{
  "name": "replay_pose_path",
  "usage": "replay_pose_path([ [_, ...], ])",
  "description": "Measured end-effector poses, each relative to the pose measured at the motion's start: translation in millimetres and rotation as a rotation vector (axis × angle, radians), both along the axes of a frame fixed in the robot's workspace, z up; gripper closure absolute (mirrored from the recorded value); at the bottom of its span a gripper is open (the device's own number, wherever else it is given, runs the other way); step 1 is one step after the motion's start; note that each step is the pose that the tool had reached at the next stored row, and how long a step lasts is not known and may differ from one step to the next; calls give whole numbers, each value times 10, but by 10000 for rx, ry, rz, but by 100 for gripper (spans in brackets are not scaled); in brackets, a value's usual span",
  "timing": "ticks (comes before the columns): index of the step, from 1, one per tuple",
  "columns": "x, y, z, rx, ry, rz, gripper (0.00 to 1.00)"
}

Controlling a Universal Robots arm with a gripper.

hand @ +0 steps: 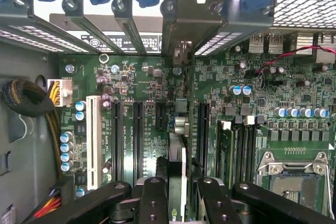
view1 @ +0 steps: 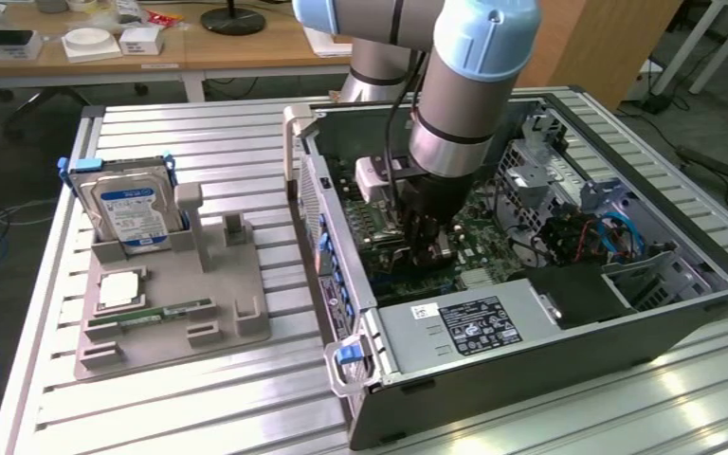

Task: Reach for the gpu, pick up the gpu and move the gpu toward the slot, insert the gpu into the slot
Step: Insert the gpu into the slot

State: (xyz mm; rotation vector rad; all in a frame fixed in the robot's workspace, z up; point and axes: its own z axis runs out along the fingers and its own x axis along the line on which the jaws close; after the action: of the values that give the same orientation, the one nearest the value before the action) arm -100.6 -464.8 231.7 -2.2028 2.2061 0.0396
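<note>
My gripper (view1: 423, 237) is down inside the open computer case (view1: 667, 327), over the green motherboard (hand: 131, 77). It is shut on the gpu (hand: 177, 153), which I see edge-on in the wrist view as a thin dark card running away from the fingers (hand: 153, 195). The card's silver bracket (hand: 181, 27) sits among the rear slot covers of the case. The gpu stands upright between two long black expansion slots (hand: 138, 135) and hides the slot under it. I cannot tell how deep the card's edge sits in that slot.
A grey fixture tray (view1: 168, 327) on the exterior view's left carries a silver hard drive with blue label (view1: 134, 210), a small green memory stick (view1: 168, 311) and a square chip (view1: 121, 289). The power supply (view1: 465, 327) and cable bundles (view1: 579, 237) crowd the case.
</note>
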Motion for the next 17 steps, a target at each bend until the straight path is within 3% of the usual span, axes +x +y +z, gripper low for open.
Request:
replay_pose_path([
  [17, -5, 1, 2, 9, -7, -11, 73],
])
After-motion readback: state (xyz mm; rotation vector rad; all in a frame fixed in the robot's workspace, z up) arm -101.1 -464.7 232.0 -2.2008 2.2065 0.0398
